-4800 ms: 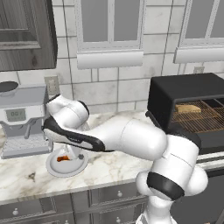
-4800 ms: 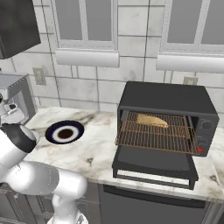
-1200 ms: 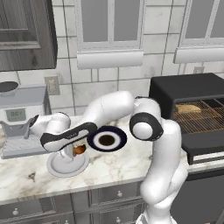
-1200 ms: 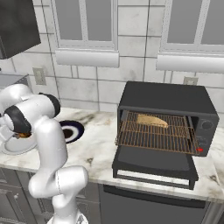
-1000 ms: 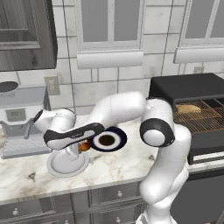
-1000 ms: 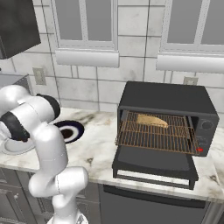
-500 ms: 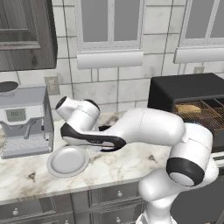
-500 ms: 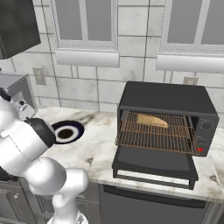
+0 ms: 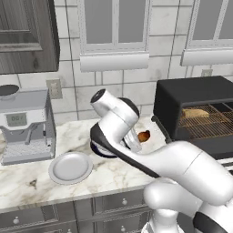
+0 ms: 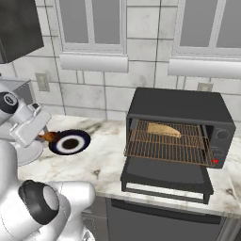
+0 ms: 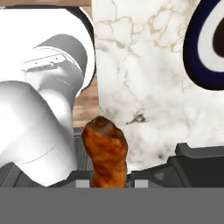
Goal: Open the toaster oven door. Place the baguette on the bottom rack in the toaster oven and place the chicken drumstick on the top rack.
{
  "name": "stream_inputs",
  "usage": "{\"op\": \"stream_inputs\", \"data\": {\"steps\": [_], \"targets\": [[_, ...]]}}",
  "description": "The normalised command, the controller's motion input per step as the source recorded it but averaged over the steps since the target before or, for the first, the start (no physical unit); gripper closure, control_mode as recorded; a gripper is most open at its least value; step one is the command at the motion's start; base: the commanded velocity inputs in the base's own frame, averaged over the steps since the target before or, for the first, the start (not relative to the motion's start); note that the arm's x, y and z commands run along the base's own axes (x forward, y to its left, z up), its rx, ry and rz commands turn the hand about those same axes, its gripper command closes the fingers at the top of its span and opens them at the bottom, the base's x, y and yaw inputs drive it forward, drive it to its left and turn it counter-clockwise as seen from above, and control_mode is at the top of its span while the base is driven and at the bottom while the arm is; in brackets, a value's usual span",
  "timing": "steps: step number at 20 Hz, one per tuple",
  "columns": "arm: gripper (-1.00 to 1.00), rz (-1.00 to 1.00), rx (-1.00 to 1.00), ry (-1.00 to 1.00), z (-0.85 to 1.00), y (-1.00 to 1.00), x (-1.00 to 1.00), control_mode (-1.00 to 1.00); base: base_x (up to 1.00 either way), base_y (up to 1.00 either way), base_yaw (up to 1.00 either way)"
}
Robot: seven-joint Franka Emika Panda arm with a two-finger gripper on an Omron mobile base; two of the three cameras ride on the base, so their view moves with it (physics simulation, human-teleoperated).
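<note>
My gripper [image 9: 138,139] is shut on the reddish-brown chicken drumstick [image 9: 144,136] and holds it in the air above the counter, left of the toaster oven [image 9: 191,98]. In the hand view the chicken drumstick [image 11: 105,151] stands between my fingertips. From the right base view the chicken drumstick [image 10: 49,137] hangs beside the dark blue plate [image 10: 70,142]. The toaster oven door [image 10: 164,175] lies folded down and open. The tan baguette [image 10: 163,129] rests on a wire rack [image 10: 164,148] inside; which rack it is on I cannot tell.
An empty grey plate [image 9: 70,167] sits on the marble counter [image 9: 27,182] near its front edge. The silver coffee machine [image 9: 25,125] stands at the far left. The dark blue plate [image 9: 96,149] lies behind my arm. Cabinets and windows hang above.
The arm has swung right, lifting the drumstick off the grey plate and carrying it toward the oven. The grey plate is now empty.
</note>
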Motion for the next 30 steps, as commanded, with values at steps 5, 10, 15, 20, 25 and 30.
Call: {"op": "stream_inputs", "data": {"steps": [5,10,15,20,25,30], "targets": [[1.00,0.00,0.00,-0.07,0.59,-0.90,-0.49,-1.00,0.00,0.00,0.00],[1.00,0.00,0.00,-0.05,0.64,-0.89,-0.36,-1.00,0.00,0.00,0.00],[1.00,0.00,0.04,-0.03,0.26,-0.99,-0.48,-1.00,0.00,0.00,0.00],[1.00,0.00,0.05,0.00,0.05,-0.85,-0.14,-1.00,0.00,0.00,0.00],[1.00,0.00,0.07,0.00,0.02,-0.77,0.11,-1.00,0.00,0.00,0.00],[1.00,0.00,0.06,0.00,0.00,-0.37,0.52,-1.00,0.00,0.00,0.00]]}}
